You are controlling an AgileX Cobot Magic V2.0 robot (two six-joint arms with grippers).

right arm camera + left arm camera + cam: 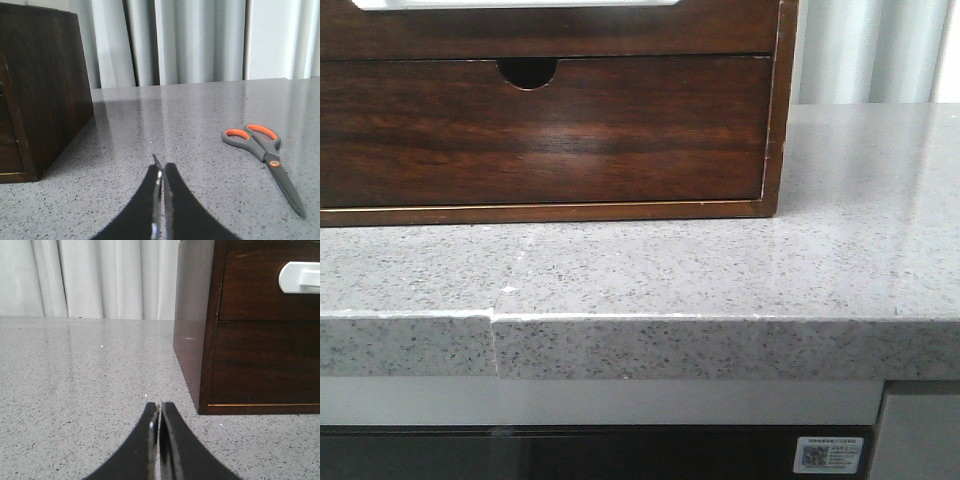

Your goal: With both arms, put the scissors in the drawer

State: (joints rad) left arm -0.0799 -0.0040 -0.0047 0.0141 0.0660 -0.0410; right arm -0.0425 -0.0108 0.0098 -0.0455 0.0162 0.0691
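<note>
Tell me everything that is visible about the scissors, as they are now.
The scissors appear only in the right wrist view. They have grey handles with orange inner linings in the two finger loops, an orange pivot screw and dark grey blades. The blades are closed. They lie flat on the speckled grey countertop, handles toward the curtain, tips toward the camera. Nothing else touches them: the right gripper, its fingers together, is apart from them, and the dark wooden cabinet stands well away on the other side.

Scissors (265, 155) on counter (200, 130), beside cabinet (40, 90)
</note>
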